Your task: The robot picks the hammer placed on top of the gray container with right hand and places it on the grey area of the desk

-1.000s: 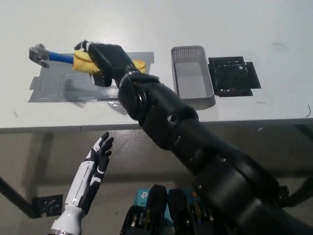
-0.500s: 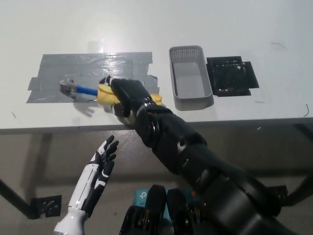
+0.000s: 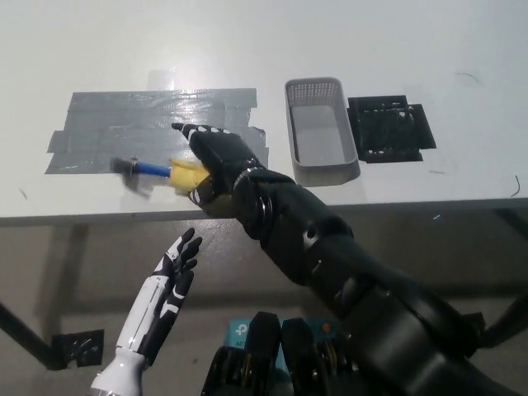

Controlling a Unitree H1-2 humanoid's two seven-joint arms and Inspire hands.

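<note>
1. The black right hand (image 3: 216, 153) lies over the grey taped area (image 3: 107, 124) of the white desk (image 3: 330, 41), fingers extended toward 10 o'clock.
2. The hammer (image 3: 161, 171) is coming down over the lower edge of the taped area; its yellow grip sits beneath the right palm, its blue shaft and blurred metal head point toward 9 o'clock.
3. The right fingers are releasing the grip.
4. The gray container (image 3: 322, 140) stands at 3 o'clock from the right hand, just beside a black mat (image 3: 392, 128).
5. The white left hand (image 3: 165, 285) hangs below the desk edge, fingers spread, holding nothing.
</note>
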